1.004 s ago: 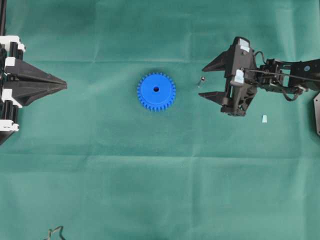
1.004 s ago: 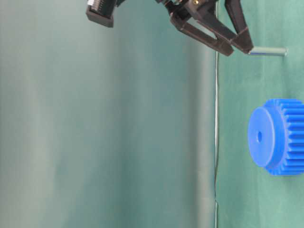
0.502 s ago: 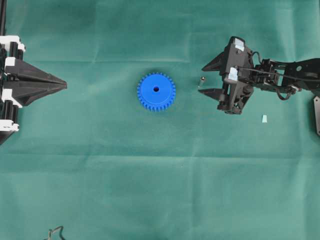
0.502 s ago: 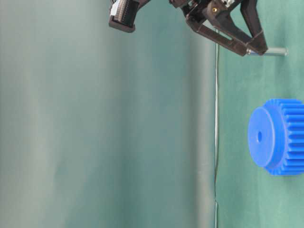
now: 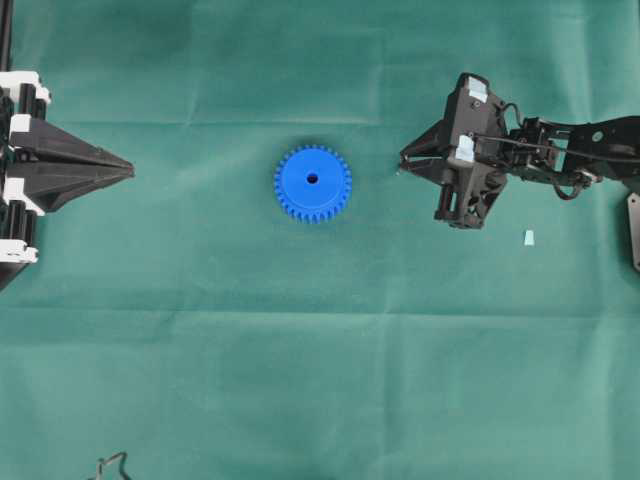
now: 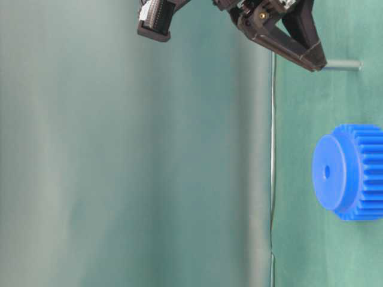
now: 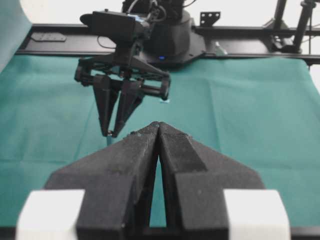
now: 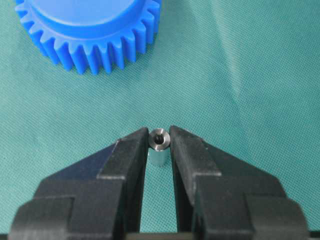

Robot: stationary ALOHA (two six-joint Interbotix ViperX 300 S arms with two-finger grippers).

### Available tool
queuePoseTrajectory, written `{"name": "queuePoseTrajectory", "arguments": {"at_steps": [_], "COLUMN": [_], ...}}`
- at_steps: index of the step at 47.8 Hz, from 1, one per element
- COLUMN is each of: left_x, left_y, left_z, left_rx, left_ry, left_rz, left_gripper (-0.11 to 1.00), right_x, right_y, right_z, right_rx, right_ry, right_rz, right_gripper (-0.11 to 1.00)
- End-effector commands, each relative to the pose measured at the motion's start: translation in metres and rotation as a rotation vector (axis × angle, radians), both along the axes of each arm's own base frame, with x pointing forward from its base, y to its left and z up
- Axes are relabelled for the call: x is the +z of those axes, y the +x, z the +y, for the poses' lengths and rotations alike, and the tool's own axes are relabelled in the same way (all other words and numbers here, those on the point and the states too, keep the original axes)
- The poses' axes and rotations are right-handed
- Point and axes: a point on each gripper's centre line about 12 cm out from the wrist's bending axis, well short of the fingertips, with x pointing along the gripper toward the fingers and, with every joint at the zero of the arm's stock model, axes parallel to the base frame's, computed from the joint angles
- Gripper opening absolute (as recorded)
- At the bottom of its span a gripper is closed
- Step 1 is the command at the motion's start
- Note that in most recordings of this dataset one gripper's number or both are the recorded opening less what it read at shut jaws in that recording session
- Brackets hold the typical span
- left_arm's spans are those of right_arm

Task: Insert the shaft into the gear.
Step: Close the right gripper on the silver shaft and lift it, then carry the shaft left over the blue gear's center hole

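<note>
The gear (image 5: 313, 183) is bright blue and lies flat on the green cloth mid-table; its toothed rim also shows in the right wrist view (image 8: 90, 30) and at table level (image 6: 347, 173). The shaft (image 8: 159, 145), a small silvery pin, stands upright on the cloth to the gear's right. My right gripper (image 8: 159, 136) has both fingertips pressed against the shaft's top end, shut on it; at table level the shaft (image 6: 342, 64) reaches from the tips (image 6: 320, 63) down to the cloth. My left gripper (image 5: 130, 170) rests shut at the far left edge, holding nothing, well away from the gear.
A small pale blue scrap (image 5: 528, 237) lies on the cloth to the near right of the right gripper. A bit of wire (image 5: 110, 465) pokes in at the near left edge. Bare green cloth surrounds the gear on all sides.
The right gripper's jaws have closed from wide open onto the upright shaft. The gear and the left arm have not moved.
</note>
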Motion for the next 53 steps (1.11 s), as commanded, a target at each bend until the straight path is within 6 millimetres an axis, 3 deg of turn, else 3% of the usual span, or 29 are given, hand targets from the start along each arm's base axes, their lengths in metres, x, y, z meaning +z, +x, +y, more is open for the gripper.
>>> {"name": "queuePoseTrajectory", "arguments": {"at_steps": [1, 18, 32, 38, 53], "left_x": [0.009, 0.011, 0.010, 0.011, 0.011], "left_y": [0.002, 0.001, 0.001, 0.001, 0.002], "left_z": [0.000, 0.000, 0.000, 0.000, 0.000], "left_rx": [0.001, 0.001, 0.001, 0.001, 0.001], "left_ry": [0.003, 0.000, 0.000, 0.000, 0.000], "left_rz": [-0.023, -0.029, -0.028, -0.031, -0.029], "left_gripper": [0.00, 0.00, 0.00, 0.00, 0.00], "right_x": [0.020, 0.077, 0.086, 0.088, 0.093], "right_y": [0.006, 0.003, 0.009, 0.022, 0.078], "right_z": [-0.001, 0.004, 0.004, 0.004, 0.007], "right_rx": [0.001, 0.032, 0.042, 0.050, 0.098], "right_ry": [-0.012, 0.007, 0.007, 0.006, -0.008], "right_rz": [-0.055, -0.065, -0.059, -0.065, -0.070], "right_gripper": [0.17, 0.17, 0.17, 0.17, 0.17]}}
